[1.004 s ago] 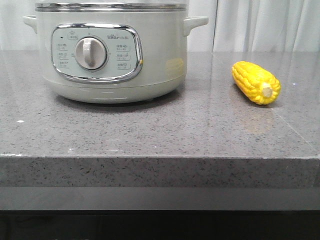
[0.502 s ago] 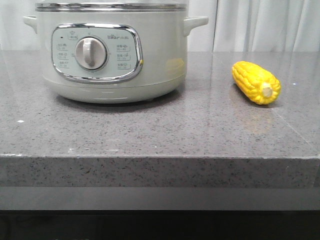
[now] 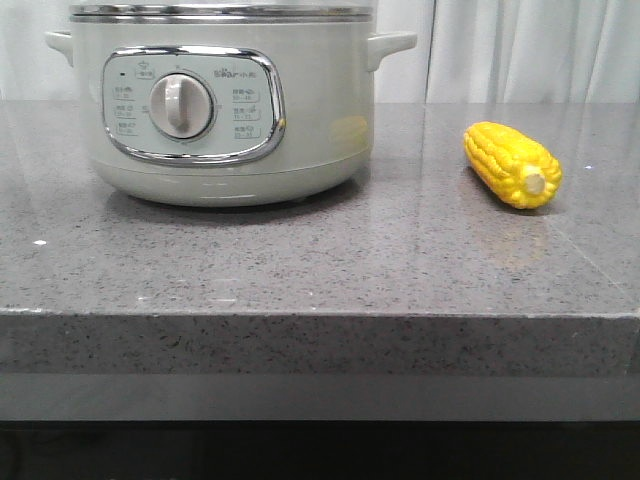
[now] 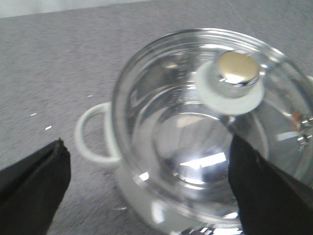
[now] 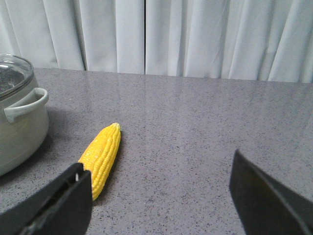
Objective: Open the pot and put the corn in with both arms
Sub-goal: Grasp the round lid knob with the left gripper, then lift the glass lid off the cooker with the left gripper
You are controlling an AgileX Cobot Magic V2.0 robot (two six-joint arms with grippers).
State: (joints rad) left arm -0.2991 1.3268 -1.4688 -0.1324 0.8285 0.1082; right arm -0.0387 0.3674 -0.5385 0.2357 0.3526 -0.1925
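The pale green-white pot (image 3: 300,110) stands at the back left of the grey counter, its dial facing me. In the left wrist view its glass lid (image 4: 161,127) with a chrome knob (image 4: 238,68) sits on it. My left gripper (image 4: 149,169) is open above the lid, holding nothing. The yellow corn (image 3: 511,164) lies on the counter right of the pot. In the right wrist view the corn (image 5: 101,156) lies beside the left finger of my open, empty right gripper (image 5: 161,188). Neither gripper shows in the front view.
The grey stone counter (image 3: 320,260) has its front edge near the camera. White curtains (image 5: 195,34) hang behind it. The pot's side handle (image 5: 24,107) shows at the left of the right wrist view.
In the front view the pot and the corn lie as before. No arm shows in that view.
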